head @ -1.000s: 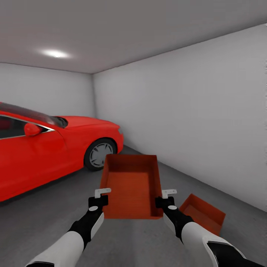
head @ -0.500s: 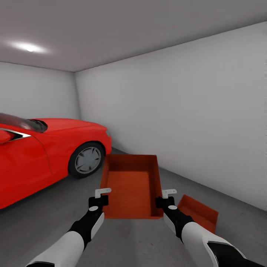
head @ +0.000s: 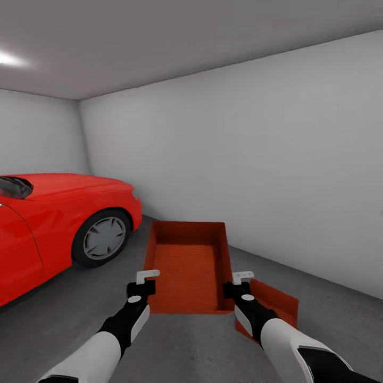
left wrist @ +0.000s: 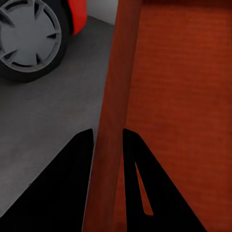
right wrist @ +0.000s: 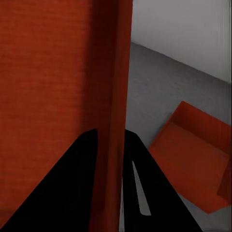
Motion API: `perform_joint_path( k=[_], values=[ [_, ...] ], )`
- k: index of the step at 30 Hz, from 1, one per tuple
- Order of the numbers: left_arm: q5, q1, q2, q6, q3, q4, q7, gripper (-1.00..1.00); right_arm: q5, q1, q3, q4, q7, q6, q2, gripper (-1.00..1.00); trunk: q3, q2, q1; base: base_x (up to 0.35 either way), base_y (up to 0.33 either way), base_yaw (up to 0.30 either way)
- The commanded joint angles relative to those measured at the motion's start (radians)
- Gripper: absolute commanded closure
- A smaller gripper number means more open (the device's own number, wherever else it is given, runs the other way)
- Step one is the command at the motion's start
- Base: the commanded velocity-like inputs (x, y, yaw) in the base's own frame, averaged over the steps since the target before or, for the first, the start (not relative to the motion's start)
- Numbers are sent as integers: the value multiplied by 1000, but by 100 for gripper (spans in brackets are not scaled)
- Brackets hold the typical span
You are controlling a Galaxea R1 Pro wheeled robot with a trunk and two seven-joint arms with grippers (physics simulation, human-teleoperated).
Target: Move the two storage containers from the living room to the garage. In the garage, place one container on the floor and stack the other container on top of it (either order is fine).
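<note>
The garage [head: 239,154] is a bare room with white-grey walls, and its dark grey floor [head: 69,314] runs from the robot out to the far wall. A red car [head: 58,218] stands at about ten o'clock from the robot, its nose toward the corner of the room and one grey front wheel [head: 101,238] resting on the concrete; that wheel also appears in the left wrist view [left wrist: 31,41].

Straight ahead at twelve o'clock, the held storage container [head: 187,266] is carried level above the floor, open side up, its ribbed bottom showing. The second storage container [head: 274,308] sits on the floor at about two o'clock, low and close beside the right forearm, partly hidden behind it — the right wrist view shows it as an open red box [right wrist: 193,159] on the grey concrete, apart from the held one.

The left gripper [head: 143,284] is clamped on the held container's left wall near its near corner; in the left wrist view the two dark fingers [left wrist: 72,179] straddle the wall's rim [left wrist: 113,121]. The right gripper [head: 239,284] pinches the right wall the same way, one finger [right wrist: 72,179] inside and one outside the rim [right wrist: 113,96].
</note>
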Motion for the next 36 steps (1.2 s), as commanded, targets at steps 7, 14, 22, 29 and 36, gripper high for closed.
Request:
perform_joint_path(
  k=[7,14,22,29,36],
  values=[
    [2,0,37,-2,1,2,14,100,15,-2,-50,-8,-44,-4,-4,100,-2,-2,0,2,1,-248],
    [2,0,37,-2,1,2,14,100,15,-2,-50,-7,-44,-3,-4,100,-2,-2,0,0,0,-248],
    [2,0,37,-2,1,2,14,100,15,-2,-50,-8,-44,-4,-4,100,-2,-2,0,0,0,-248],
    [2,0,37,-2,0,2,14,100,15,-2,-50,-7,-44,-4,-4,100,-2,-2,0,0,0,-249],
    [4,0,37,-2,0,2,14,100,15,-2,-50,-8,-44,-4,-4,100,-2,-2,0,0,0,-249]
  ],
)
